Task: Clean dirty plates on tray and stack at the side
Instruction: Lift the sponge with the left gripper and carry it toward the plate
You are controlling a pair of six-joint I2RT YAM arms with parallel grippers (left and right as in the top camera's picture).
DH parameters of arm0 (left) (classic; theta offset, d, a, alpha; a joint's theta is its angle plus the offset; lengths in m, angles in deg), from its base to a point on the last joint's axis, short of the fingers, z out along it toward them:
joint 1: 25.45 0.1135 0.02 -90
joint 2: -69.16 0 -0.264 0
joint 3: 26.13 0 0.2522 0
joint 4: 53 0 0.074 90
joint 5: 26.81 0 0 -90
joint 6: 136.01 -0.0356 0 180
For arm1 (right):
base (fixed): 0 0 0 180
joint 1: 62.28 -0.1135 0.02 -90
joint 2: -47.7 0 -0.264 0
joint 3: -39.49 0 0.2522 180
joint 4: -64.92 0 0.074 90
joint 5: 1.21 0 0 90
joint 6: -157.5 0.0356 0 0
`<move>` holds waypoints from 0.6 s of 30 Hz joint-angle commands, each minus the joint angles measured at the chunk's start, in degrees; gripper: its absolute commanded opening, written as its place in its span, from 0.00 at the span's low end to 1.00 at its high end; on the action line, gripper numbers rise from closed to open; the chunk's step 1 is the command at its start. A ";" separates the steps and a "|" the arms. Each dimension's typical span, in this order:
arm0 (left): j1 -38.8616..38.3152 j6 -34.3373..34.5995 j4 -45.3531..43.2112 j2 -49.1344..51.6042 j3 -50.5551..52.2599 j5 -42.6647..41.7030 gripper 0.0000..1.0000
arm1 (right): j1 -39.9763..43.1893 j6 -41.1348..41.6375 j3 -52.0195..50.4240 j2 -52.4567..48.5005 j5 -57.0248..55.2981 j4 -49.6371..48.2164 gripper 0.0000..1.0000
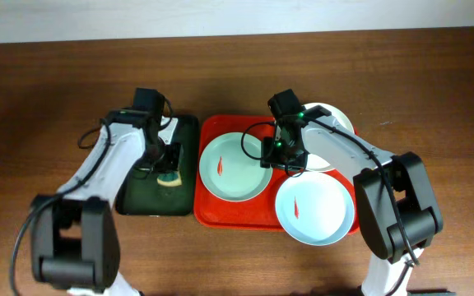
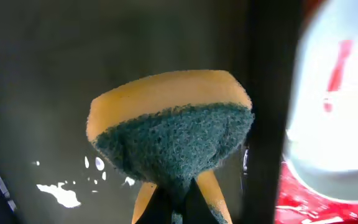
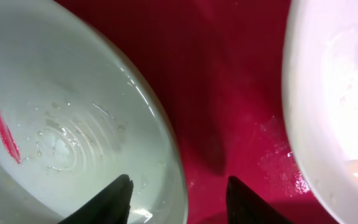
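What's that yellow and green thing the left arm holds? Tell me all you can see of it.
A sponge: soft yellow foam with a rough dark green scouring layer facing the wrist camera. The left gripper pinches it around the middle, so it narrows there and fans out beyond. It is over the dark green tray, beside the red tray; whether it touches the tray floor I cannot tell.
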 commanded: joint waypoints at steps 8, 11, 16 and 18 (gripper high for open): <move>0.17 0.02 -3.06 10.34 -0.94 1.36 0.00 | -0.33 -0.37 0.13 -0.52 -0.13 -0.17 0.50; 0.17 0.50 -2.84 6.62 -1.64 1.40 0.00 | -0.31 -0.37 0.13 -0.52 -0.09 -0.13 0.20; 0.11 3.39 -3.69 -5.53 -1.88 5.27 0.00 | -0.33 -0.37 0.13 -0.52 -0.11 2.21 0.25; 0.11 3.41 -3.74 -7.61 -1.88 6.49 0.00 | -0.33 -0.35 0.11 -0.52 -0.09 2.91 0.20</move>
